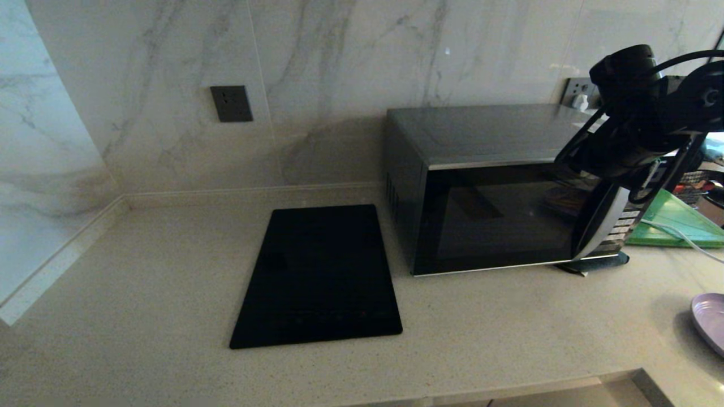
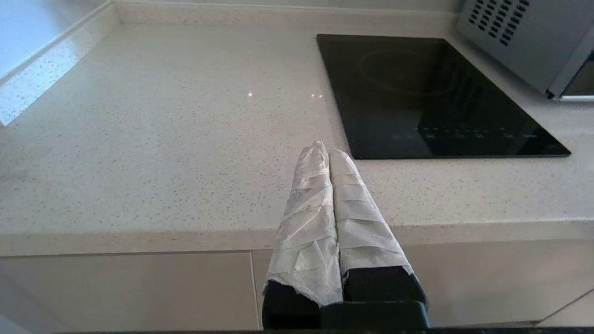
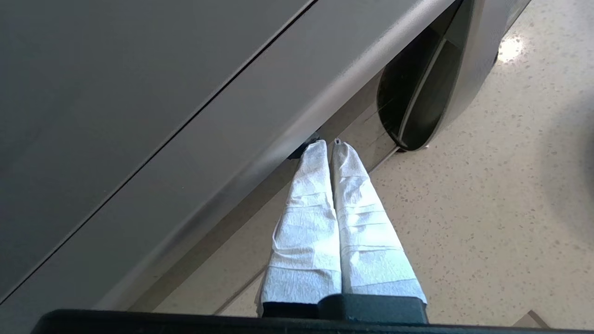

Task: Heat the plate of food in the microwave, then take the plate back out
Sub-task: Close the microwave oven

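Observation:
The microwave (image 1: 498,220) stands at the back right of the counter with its dark glass door closed. Its curved silver handle (image 1: 602,223) is on the door's right side. My right arm (image 1: 639,113) hangs above and in front of that handle. In the right wrist view my right gripper (image 3: 327,144) is shut and empty, its wrapped tips just off the microwave's silver top front edge (image 3: 297,111), next to the handle (image 3: 468,60). A lilac plate (image 1: 710,322) shows partly at the counter's right edge; no fries show. My left gripper (image 2: 325,149) is shut and empty, low before the counter's front edge.
A flat black cooktop (image 1: 317,277) lies left of the microwave. A green board (image 1: 679,223) with a white cable (image 1: 687,240) across it sits to the right of the microwave. The wall carries a dark socket (image 1: 231,103). Marble walls close the back and left.

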Available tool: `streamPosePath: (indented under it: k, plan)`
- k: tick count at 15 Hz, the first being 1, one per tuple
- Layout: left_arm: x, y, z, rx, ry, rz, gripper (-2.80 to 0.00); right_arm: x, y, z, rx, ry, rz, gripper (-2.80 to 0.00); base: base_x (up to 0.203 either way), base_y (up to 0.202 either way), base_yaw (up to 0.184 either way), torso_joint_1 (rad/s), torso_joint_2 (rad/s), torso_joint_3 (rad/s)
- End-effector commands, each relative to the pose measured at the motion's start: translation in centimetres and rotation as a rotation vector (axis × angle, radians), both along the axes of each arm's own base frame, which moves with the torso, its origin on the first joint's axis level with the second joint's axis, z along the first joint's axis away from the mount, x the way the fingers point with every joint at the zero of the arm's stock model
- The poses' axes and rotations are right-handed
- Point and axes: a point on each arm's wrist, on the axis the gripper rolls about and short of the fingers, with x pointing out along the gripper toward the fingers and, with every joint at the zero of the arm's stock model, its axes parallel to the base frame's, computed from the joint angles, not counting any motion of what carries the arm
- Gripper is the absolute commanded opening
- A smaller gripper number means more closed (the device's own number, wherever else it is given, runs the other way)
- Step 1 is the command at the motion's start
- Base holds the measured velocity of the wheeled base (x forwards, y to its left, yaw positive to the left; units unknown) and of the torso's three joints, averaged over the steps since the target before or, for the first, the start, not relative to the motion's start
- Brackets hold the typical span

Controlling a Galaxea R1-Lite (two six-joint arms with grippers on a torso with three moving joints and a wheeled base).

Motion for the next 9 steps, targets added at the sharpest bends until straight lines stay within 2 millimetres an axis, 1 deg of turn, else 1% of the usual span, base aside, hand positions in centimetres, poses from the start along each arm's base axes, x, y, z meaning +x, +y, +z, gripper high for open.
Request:
streamPosePath:
  k: [1, 3, 5, 7, 9]
  plan:
    - [0.0, 0.0, 0.0, 0.000, 0.001, 0.001, -2.80, 0.1, -0.1, -0.1, 0.002, 0.001, -0.006, -2.80, 0.000, 0.000, 0.000, 0.000, 0.00, 0.000]
    - [0.0, 0.0, 0.0, 0.000, 0.001, 0.001, -2.80, -0.5, -0.1, 0.6, 0.013, -0.012, 0.006, -2.80, 0.000, 0.000, 0.000, 0.000, 0.00, 0.000]
    - [0.0, 0.0, 0.0, 0.000, 0.001, 0.001, -2.80, -2.1, -0.2, 2.0, 0.033, -0.034, 0.035, -2.80, 0.000, 0.000, 0.000, 0.000, 0.00, 0.000]
    - [0.0, 0.0, 0.0, 0.000, 0.001, 0.001, -2.80, -4.5, -0.4, 3.3, 0.037, -0.039, 0.047, -2.80, 0.000, 0.000, 0.000, 0.000, 0.00, 0.000]
    - [0.0, 0.0, 0.0, 0.000, 0.001, 0.001, -2.80, -7.2, -0.8, 4.4, 0.029, -0.043, 0.058, -2.80, 0.000, 0.000, 0.000, 0.000, 0.00, 0.000]
